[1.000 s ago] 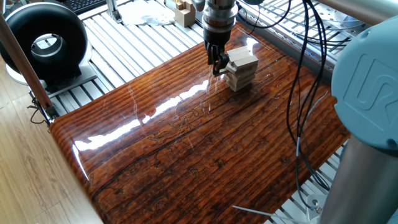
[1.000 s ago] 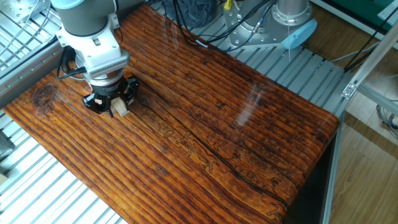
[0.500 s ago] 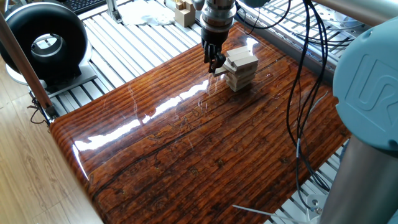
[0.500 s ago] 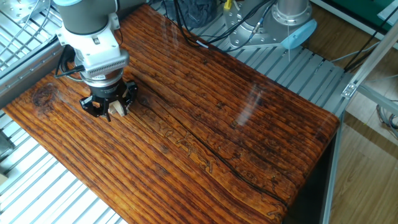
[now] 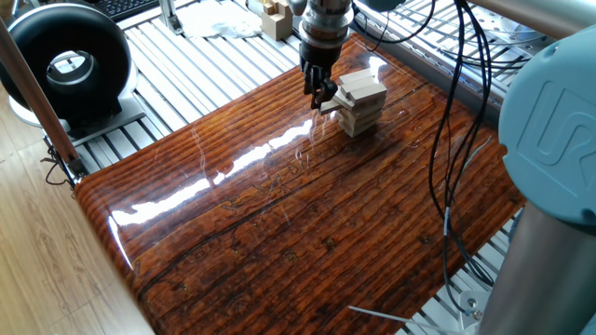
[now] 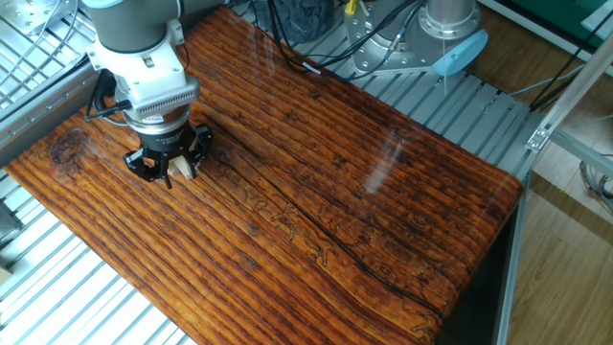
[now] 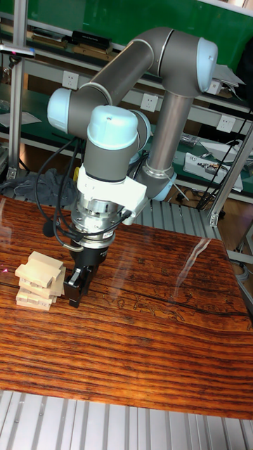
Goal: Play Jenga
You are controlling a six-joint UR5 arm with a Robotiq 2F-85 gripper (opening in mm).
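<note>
The Jenga tower [image 5: 361, 100] is a short stack of pale wooden blocks near the table's far corner, its top block skewed. In the tall view the tower [image 7: 40, 281] stands left of the arm. My gripper [image 5: 320, 94] points down right beside it, fingertips level with the middle layers and close together. Whether they pinch a block end is hidden. In the tall view the gripper [image 7: 74, 290] touches or nearly touches the stack's right side. From the other fixed view the gripper [image 6: 165, 165] covers most of the tower; only a bit of pale wood [image 6: 184, 169] shows.
The glossy brown table [image 5: 279, 233] sits on a slatted metal frame. A black round fan [image 5: 65, 65] stands off the left corner. More pale wooden pieces [image 5: 276, 17] lie beyond the far edge. Cables [image 5: 447, 140] hang over the right side, near the arm's base [image 6: 448, 24].
The gripper has shifted a little to the left, away from the tower's side, and now holds still. The tower looks unchanged.
</note>
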